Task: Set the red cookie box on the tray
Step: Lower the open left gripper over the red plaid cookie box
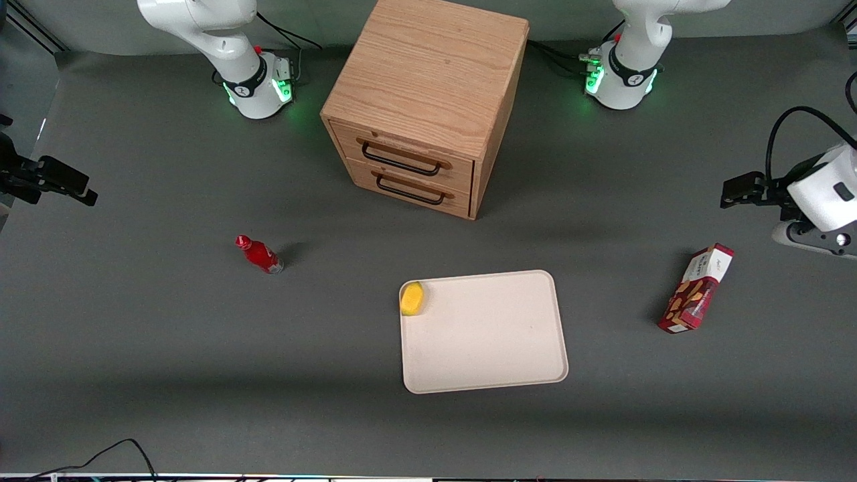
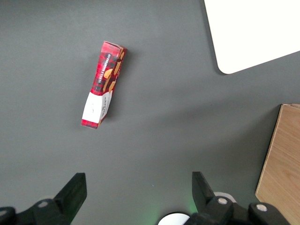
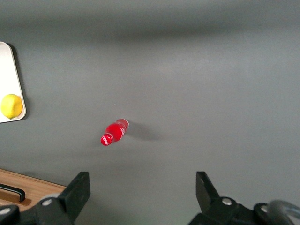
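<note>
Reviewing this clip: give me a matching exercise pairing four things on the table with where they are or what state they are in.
Things:
1. red cookie box
2. yellow fruit
3. small red bottle
4. gripper

Places or states:
A. in a corner of the tray
B. open, hovering above the bare table, touching nothing
C. on the table toward the parked arm's end
D. on the table off the tray, toward the working arm's end

Pairs: 1-D, 2-A, 3-C, 4-B
</note>
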Controlling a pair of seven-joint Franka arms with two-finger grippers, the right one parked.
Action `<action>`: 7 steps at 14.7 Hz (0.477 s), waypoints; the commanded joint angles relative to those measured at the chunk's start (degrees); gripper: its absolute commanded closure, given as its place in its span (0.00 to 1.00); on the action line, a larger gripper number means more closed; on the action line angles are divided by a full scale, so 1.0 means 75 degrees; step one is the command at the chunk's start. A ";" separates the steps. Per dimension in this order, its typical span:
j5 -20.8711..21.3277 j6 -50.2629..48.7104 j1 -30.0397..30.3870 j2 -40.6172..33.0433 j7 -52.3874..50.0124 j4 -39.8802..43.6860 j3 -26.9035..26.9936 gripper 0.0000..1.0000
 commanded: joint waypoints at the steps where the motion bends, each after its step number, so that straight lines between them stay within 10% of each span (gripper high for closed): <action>1: 0.0160 -0.0383 0.0008 0.0051 -0.0081 0.0301 0.0040 0.00; 7: 0.0631 0.1870 0.0102 0.0870 0.2644 -0.1171 0.0682 0.00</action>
